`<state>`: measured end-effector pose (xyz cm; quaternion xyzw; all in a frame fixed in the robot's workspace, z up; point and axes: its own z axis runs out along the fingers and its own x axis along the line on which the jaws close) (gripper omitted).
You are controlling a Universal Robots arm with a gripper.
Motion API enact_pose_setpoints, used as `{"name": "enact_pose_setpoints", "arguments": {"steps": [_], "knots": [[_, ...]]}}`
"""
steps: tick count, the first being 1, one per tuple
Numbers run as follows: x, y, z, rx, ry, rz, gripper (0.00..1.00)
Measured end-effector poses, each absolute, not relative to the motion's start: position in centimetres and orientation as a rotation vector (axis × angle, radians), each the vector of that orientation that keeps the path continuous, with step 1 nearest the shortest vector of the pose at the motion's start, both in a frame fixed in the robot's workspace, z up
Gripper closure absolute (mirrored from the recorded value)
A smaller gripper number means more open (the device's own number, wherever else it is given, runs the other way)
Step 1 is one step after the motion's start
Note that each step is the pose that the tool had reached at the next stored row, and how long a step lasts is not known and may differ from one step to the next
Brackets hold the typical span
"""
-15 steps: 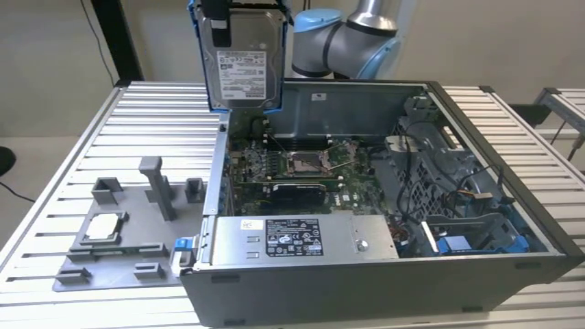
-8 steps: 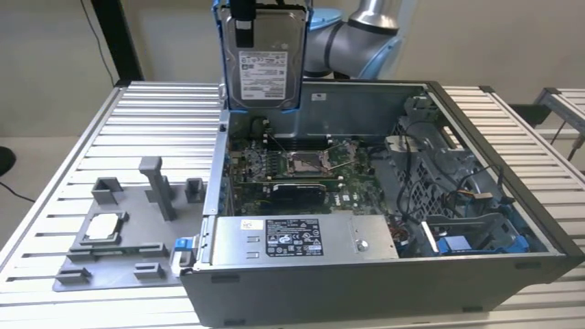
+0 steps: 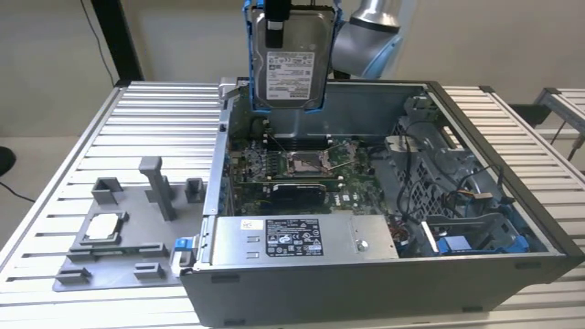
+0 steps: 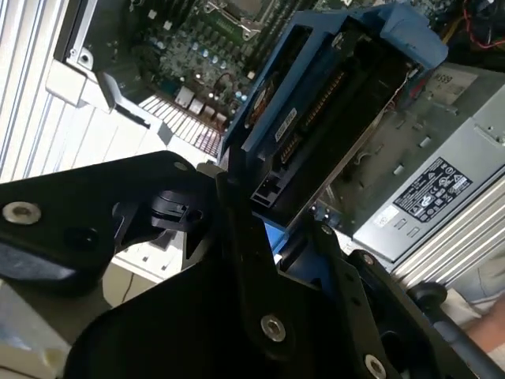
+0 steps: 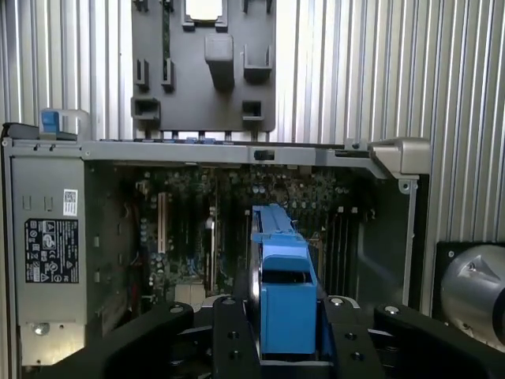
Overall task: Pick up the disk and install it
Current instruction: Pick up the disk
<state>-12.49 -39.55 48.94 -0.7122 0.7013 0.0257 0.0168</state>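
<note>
Blue-framed disk (image 3: 290,58) hangs upright above the open case (image 3: 366,288), fingers (image 5: 234,339) clamped on it; carrying likely wants a firm grip, clear of the walls.

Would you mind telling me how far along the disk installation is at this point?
Pick-up looks done: the gripper is shut on the disk, which hangs upright above the open computer case, clear of the grey fixture. Left: installing it; the disk is not yet seated inside the case.

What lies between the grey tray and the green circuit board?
The computer case's upright metal side wall stands between them, in the exterior view.
</note>
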Motion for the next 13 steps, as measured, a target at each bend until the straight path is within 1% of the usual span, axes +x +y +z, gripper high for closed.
{"name": "enact_pose_setpoints", "arguments": {"steps": [13], "knots": [[-7.2, -39.5, 48.9, -2.214, 2.180, 0.080, 1.00]]}}
